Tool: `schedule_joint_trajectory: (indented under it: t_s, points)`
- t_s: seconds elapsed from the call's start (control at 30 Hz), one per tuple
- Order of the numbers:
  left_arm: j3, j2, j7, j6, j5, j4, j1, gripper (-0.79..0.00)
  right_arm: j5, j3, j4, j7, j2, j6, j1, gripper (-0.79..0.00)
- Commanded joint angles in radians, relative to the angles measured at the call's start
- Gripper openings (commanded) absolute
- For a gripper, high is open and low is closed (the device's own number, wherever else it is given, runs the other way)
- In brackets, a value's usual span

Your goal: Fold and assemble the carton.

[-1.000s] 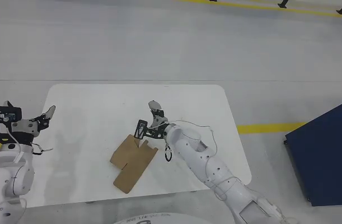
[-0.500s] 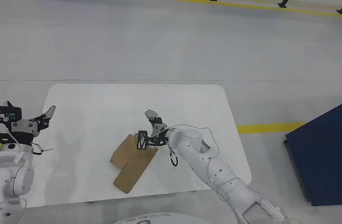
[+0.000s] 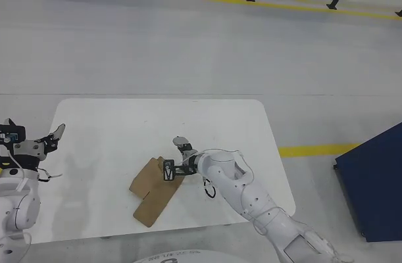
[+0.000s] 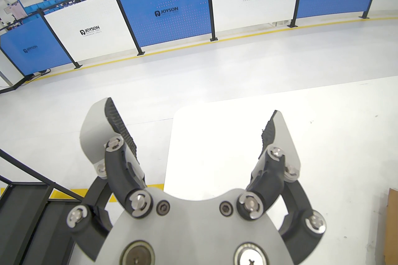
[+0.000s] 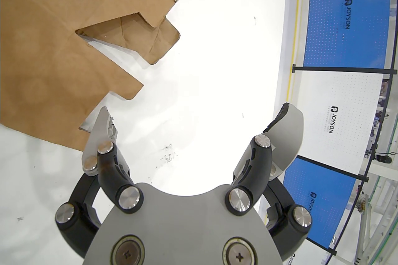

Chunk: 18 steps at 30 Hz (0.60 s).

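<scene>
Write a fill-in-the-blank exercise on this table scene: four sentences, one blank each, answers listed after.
1. The flat cardboard carton lying on the white rounded table is ___ in colour.
2. The right gripper, at the carton's edge, has its jaws ___.
3. The left gripper, jaws apart above the table's end, holds ___.
4. The gripper closer to the carton is the ___ one.

Missing words: brown; open; nothing; right.

Fence panels (image 4: 239,11) — logo print, seemingly.
</scene>
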Motion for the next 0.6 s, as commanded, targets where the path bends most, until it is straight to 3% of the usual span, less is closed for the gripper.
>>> schedule_joint_trajectory:
  t_s: [0.0, 0.57]
  points:
    - [0.0, 0.0, 0.0, 0.0, 0.0, 0.0, 0.0, 0.0, -0.004, -0.021, 0.005, 0.02, -0.005, -0.004, 0.01, 0.0]
    - [0.0, 0.0, 0.0, 0.0, 0.0, 0.0, 0.0, 0.0, -0.103, -0.218, 0.006, 0.074, -0.043, -0.048, 0.061, 0.0]
